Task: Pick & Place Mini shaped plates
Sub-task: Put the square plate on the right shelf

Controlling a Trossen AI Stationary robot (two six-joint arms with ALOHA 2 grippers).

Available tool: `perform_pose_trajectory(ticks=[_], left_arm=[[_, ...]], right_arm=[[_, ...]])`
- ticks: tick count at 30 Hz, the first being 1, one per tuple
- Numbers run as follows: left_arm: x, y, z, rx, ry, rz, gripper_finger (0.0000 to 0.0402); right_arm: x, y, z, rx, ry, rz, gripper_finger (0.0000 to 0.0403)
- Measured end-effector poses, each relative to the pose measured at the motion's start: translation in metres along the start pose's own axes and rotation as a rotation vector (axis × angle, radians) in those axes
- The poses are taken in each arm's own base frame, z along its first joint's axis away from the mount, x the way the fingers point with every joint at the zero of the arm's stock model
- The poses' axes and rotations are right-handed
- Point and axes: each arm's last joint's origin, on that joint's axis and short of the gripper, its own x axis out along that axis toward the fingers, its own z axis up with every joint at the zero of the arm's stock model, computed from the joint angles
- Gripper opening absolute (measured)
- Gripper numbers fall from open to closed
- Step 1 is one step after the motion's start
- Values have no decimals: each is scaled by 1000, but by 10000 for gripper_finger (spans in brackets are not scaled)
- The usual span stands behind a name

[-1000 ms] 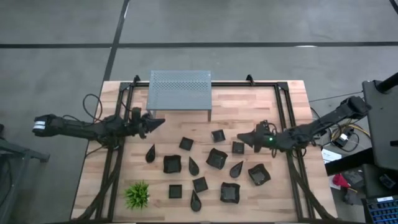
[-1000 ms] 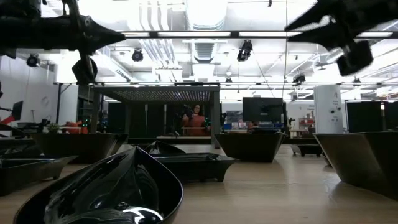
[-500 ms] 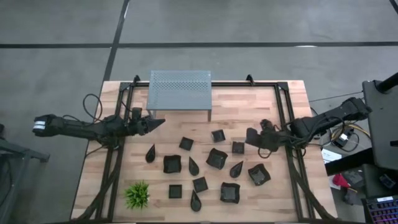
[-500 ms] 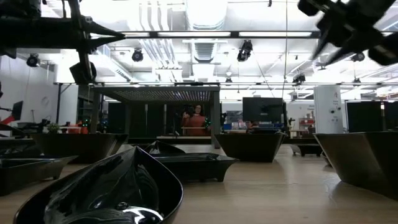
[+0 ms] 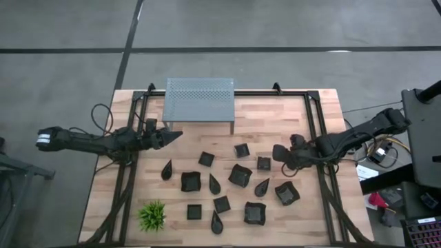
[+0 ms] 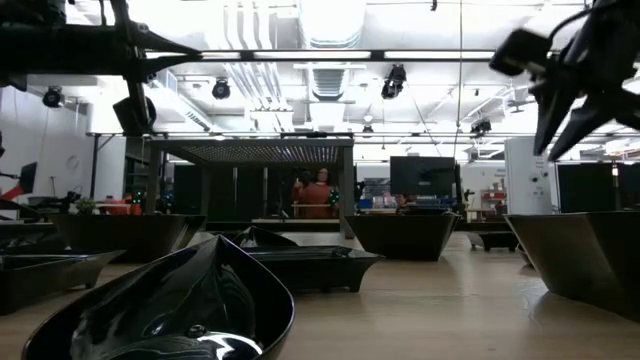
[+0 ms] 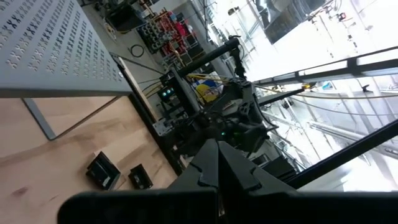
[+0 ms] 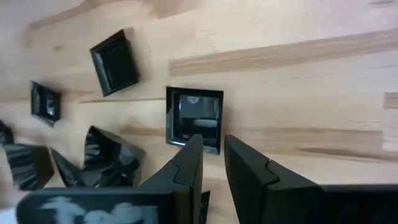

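Observation:
Several small black glossy plates (image 5: pixel 240 175), square and teardrop-shaped, lie flat on the wooden table's middle and near part. My right gripper (image 5: pixel 276 152) hangs above the table just right of a square plate (image 5: pixel 264 163), tipped downward with its fingers a little open. In the right wrist view that square plate (image 8: pixel 194 119) lies just beyond the right gripper (image 8: pixel 212 149), and in the low view the right gripper (image 6: pixel 565 140) is high above the plates. My left gripper (image 5: pixel 178 135) is shut and held level above the table's left side, empty.
A grey perforated metal stand (image 5: pixel 200 100) sits at the table's far middle. A small spiky green plant (image 5: pixel 152 215) stands at the near left. Black frame rails (image 5: pixel 313 131) run along both sides. Bare wood lies between the stand and the plates. A person (image 6: pixel 318 195) stands far behind.
My right gripper has tipped from lying level to pointing down at the table, and has drawn back a little toward the table's right edge. The plates and my left arm have kept still.

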Motion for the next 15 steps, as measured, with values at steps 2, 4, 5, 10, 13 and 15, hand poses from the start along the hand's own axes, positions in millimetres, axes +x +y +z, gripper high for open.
perform_pose_trajectory(ticks=[2,4,5,10,13,15], left_arm=[[0,0,0,0,-1,-1,0],[0,0,0,0,0,0,0],[0,0,0,0,0,0,0],[0,0,0,0,0,0,0],[0,0,0,0,0,0,0],[0,0,0,0,0,0,0]], right_arm=[[9,-1,-3,12,3,-2,65],[19,-2,-6,23,13,-1,69],[23,-3,-7,22,12,-7,72],[41,-5,-13,21,9,-30,84],[51,-3,-17,36,28,8,88],[57,-4,-19,36,29,10,89]])
